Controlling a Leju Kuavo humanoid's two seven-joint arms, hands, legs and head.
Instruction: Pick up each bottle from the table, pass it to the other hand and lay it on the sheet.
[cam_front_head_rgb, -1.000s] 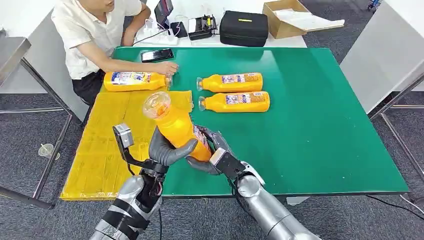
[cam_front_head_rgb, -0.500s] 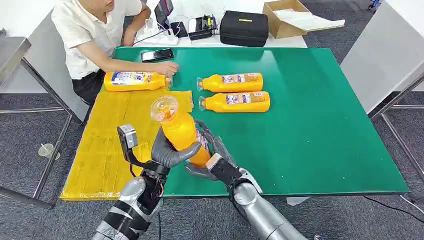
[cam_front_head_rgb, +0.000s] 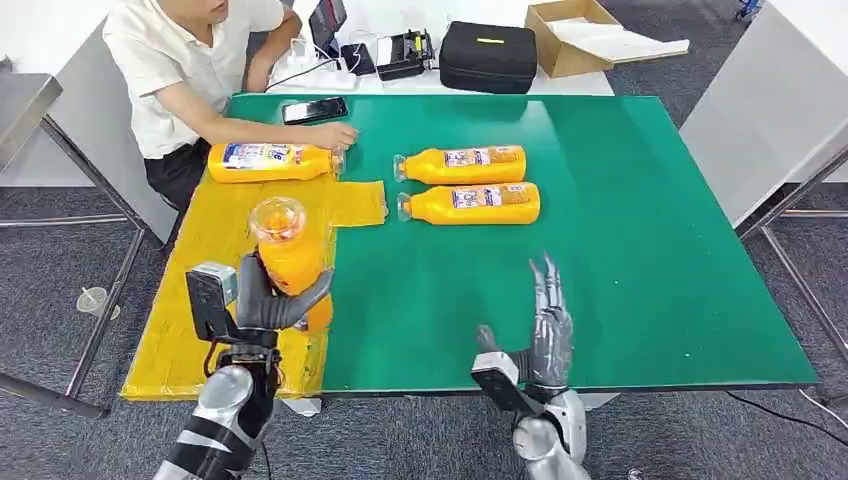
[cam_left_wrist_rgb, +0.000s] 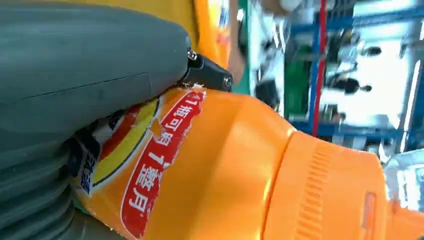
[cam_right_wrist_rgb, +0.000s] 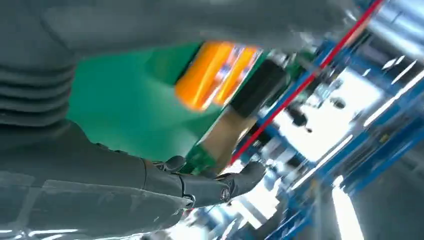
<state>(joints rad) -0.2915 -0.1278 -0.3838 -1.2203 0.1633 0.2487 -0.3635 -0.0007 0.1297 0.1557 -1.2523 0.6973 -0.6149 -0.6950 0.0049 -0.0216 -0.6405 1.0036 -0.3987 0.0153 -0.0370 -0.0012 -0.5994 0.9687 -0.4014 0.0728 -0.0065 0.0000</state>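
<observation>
Transfer complete, laying step in hand: the left hand grips the orange bottle upright above the near part of the yellow sheet, cap uppermost. The right hand, fingers spread and holding nothing, stands over the green table, well apart from the sheet. Next, by judgement, the bottle must be tipped onto its side and lowered to the sheet.

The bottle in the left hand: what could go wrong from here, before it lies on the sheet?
1. The left hand holds the bottle upright above the yellow sheet; released like this, it may topple and roll.
2. A person's hand rests by the bottle on the sheet's far end; laying it far forward might crowd that hand.
</observation>
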